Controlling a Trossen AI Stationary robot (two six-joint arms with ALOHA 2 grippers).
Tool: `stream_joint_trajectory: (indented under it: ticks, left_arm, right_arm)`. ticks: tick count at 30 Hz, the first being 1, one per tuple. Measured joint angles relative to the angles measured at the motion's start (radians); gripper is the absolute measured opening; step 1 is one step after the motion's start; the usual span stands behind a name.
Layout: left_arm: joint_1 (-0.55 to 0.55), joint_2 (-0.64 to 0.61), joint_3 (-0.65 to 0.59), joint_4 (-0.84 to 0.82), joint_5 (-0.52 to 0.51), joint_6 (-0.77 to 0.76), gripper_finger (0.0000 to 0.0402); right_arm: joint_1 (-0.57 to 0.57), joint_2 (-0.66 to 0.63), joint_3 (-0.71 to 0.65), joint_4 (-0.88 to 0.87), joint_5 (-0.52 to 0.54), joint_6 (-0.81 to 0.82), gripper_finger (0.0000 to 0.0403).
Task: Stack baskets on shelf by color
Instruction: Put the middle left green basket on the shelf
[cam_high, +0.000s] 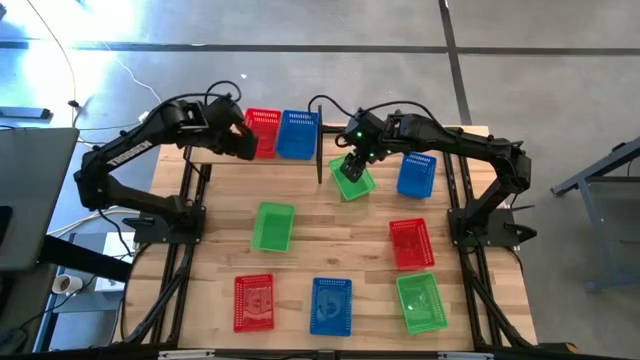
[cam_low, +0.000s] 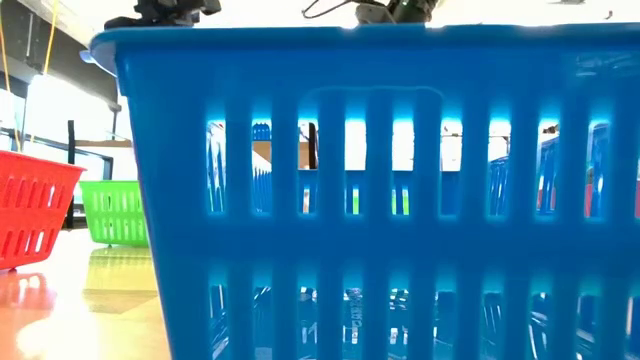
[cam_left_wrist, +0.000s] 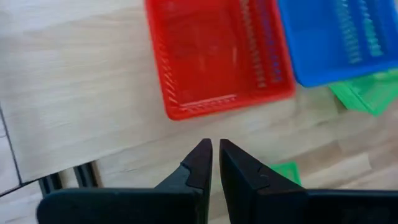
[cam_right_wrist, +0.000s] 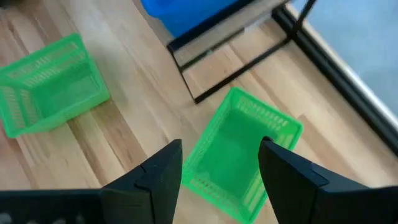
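1. Red and blue plastic already occupy the shelf (cam_high: 225, 150): one red basket (cam_high: 263, 132) and one blue basket (cam_high: 298, 134) stand side by side on its light wooden board, touching or nearly so.
2. The left claw (cam_left_wrist: 214, 163) hovers above the shelf, just beside the red basket on the side away from the blue one. Its fingers are almost together and hold nothing.
3. The right claw (cam_right_wrist: 221, 163) hangs over a tilted green basket (cam_high: 352, 178) that lies on the worktop (cam_high: 350, 235) just off the shelf's end nearest the blue basket. Its fingers stand about half open, well above the basket, and do not touch it.
4. A second blue basket (cam_high: 417, 174) lies on the worktop beyond that green basket, farther from the shelf.
5. A second green basket (cam_high: 273, 227) rests on the worktop in front of the shelf.
6. A red basket (cam_high: 411, 243) lies well apart from the shelf, toward the right arm's base.
7. Farthest from the shelf, a row runs along the worktop's opposite edge: red basket (cam_high: 254, 302), blue basket (cam_high: 331, 305), green basket (cam_high: 421, 302).
8. In the low view, that row's blue basket (cam_low: 370, 190) fills most of the frame.
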Motion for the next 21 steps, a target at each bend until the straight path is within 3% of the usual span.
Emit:
stream_joint_trajectory:
  ticks: [21]
  left_arm:
    - [-0.354, -0.013, -0.015, 0.022, 0.028, 0.013, 0.0023]
  right_arm:
    - [0.008, 0.0, -0.002, -0.097, -0.014, 0.279, 0.0195]
